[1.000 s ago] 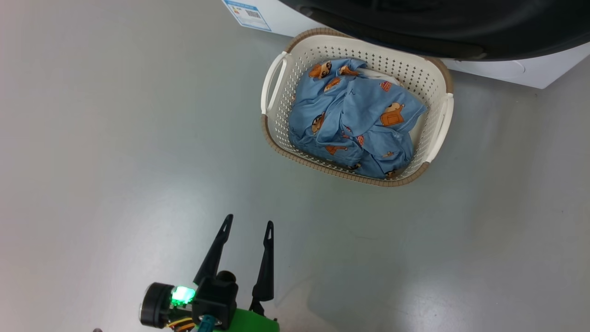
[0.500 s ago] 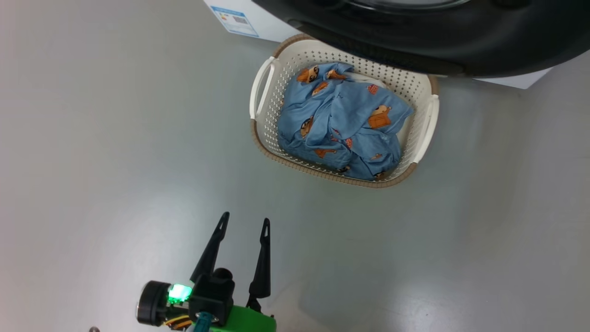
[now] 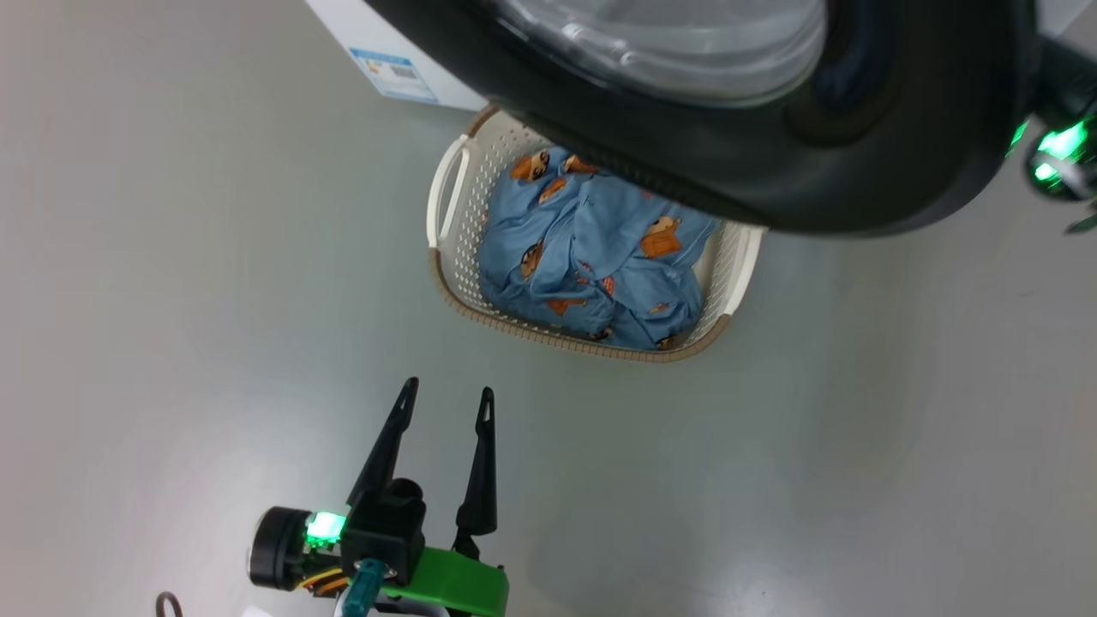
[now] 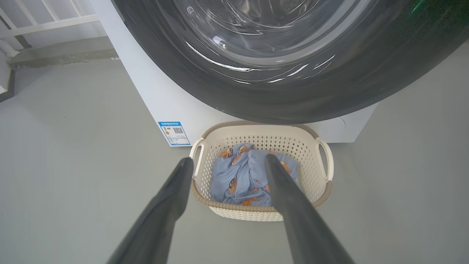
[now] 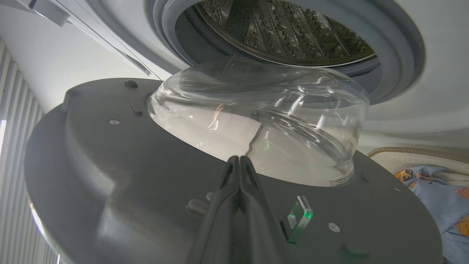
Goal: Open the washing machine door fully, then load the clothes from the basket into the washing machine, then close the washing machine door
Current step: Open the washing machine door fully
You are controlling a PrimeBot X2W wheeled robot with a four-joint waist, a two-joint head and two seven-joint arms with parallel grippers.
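Closest to you, your left gripper (image 3: pixel 448 387) hovers over the bare grey floor (image 3: pixel 214 300) on the near side of the basket (image 3: pixel 458 248). It is well apart from the basket, its two dark fingers are spread wide, and there is nothing between them. In the left wrist view that gripper (image 4: pixel 229 161) points straight at the basket (image 4: pixel 256 125).

The basket stands on the floor and the clothes (image 3: pixel 591 257) lie heaped inside it. You can see blue fabric with orange-brown figures (image 4: pixel 238 176), and it reaches almost to the rim.

Above the basket's far side hangs the washing machine door (image 3: pixel 771 180). It is swung out from the machine, and in the head view its black ring hides the basket's far rim. Its outer face looks towards you.

Your right gripper (image 5: pixel 240 159) is on the side of the door (image 5: pixel 128 176) that faces the machine. Its fingers are pressed tightly together with nothing between them, and the tips point at the foot of the clear glass bowl (image 5: pixel 263 121). You cannot tell from here whether they touch the door. A corner of the clothes (image 5: pixel 436 190) shows past the door's edge.

Just behind the basket stands the white washing machine (image 4: pixel 172 106), with a blue label (image 4: pixel 174 132) low on its front near the basket's left handle. Its mouth is uncovered, so the grey rubber seal (image 5: pixel 399 55) and the steel drum (image 5: pixel 285 33) are in plain sight.
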